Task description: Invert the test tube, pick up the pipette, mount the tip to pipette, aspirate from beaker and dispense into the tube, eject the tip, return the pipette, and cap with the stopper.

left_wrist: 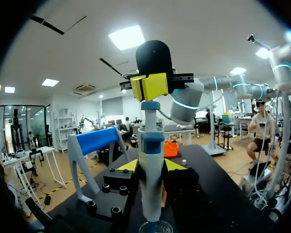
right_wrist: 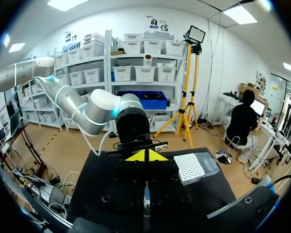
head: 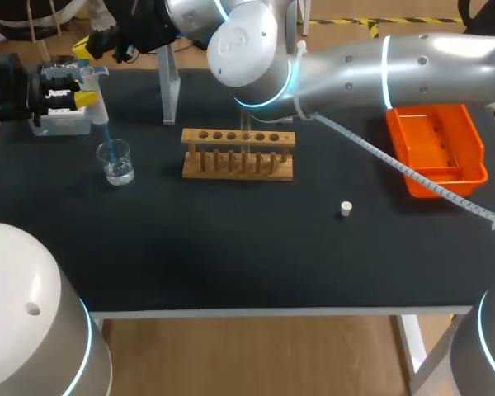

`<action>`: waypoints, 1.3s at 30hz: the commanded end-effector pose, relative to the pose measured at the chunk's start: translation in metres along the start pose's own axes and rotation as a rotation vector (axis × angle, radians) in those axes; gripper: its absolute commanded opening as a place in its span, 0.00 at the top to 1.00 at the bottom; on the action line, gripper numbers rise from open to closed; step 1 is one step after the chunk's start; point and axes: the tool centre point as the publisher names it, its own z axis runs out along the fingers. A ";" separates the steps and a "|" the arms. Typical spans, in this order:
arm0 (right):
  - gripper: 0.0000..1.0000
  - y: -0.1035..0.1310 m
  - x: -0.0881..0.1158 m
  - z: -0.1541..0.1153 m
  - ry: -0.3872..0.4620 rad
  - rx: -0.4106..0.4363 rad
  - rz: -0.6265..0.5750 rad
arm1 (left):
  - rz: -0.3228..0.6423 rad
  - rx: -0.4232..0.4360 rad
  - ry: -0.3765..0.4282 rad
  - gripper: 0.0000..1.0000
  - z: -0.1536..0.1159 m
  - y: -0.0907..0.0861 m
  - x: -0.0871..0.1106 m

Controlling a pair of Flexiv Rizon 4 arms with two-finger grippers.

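Presently, left gripper (left_wrist: 150, 167): fingers closed on the pipette (left_wrist: 151, 145) from both sides; pipette held upright.
Right gripper (right_wrist: 145, 156): yellow tips pressed together, placed at the pipette's top.
Pipette tip (head: 107, 136): lowered into the beaker (head: 115, 162), far left on the table (head: 231, 256).
Tip box (right_wrist: 196, 167): set beside the left gripper.
Rack (head: 238, 153): mid-table, well right of the beaker.
Stopper (head: 346, 209): laid alone between rack and orange tray (head: 433, 136).

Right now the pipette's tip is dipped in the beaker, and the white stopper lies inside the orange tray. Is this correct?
Not quite. The stopper lies on the bare table, apart from the orange tray; the head view shows it. The pipette tip is indeed in the beaker.
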 end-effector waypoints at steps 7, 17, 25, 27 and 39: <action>1.00 -0.005 -0.003 0.001 0.004 0.023 0.008 | 0.002 0.001 0.001 1.00 0.000 -0.001 0.000; 1.00 -0.011 -0.002 0.003 0.009 0.040 0.009 | 0.002 0.001 0.001 1.00 0.000 -0.001 0.000; 1.00 -0.019 -0.002 0.007 0.013 0.055 0.017 | 0.002 0.001 0.001 1.00 0.000 -0.001 0.000; 1.00 -0.021 -0.002 0.007 0.014 0.058 0.018 | 0.002 0.001 0.001 1.00 0.000 -0.001 0.000; 1.00 -0.023 -0.003 0.007 0.013 0.066 0.023 | 0.002 0.001 0.001 1.00 0.000 -0.001 0.000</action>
